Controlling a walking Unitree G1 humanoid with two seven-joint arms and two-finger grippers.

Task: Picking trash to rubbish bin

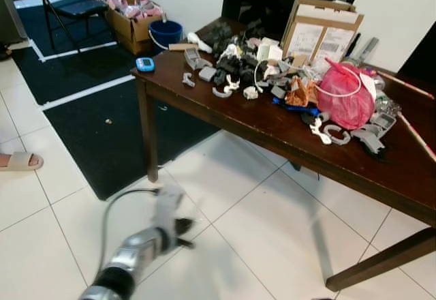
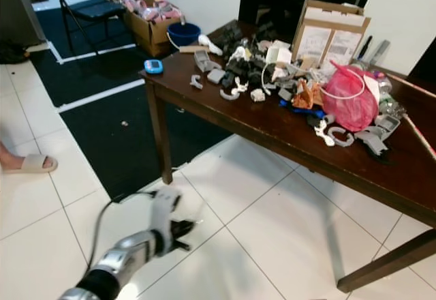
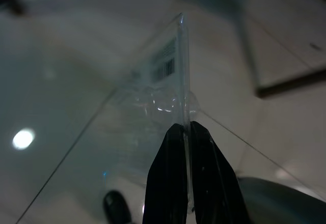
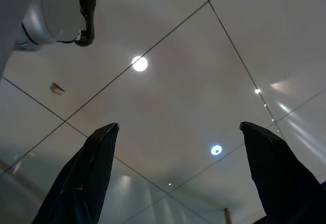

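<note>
Head views: left gripper (image 2: 178,230) extends low over the white tiled floor (image 1: 259,218), well in front of the dark wooden table (image 1: 286,133), blurred, with a clear plastic package (image 1: 165,203) only faintly visible beyond its fingertips. On the table lie heaped grey and black parts, a pink plastic bag (image 1: 344,95), an open cardboard carton (image 1: 321,33) at the rear edge and a small blue device (image 1: 144,64) at the near-left corner. Beyond the table's left end stand a blue bucket (image 1: 165,33) and a cardboard box (image 1: 133,24); a black mat (image 1: 102,129) lies beside and under that end. A person's sandalled foot (image 1: 19,160) rests on the tiles far left of the table.

Left wrist view: both black fingers (image 3: 167,183) pressed nearly together, pinching the package's thin edge; a barcode label (image 3: 165,63) shows on the clear sheet.

Right wrist view: right gripper (image 4: 181,178) spread wide, holding nothing, tiled floor beyond.
</note>
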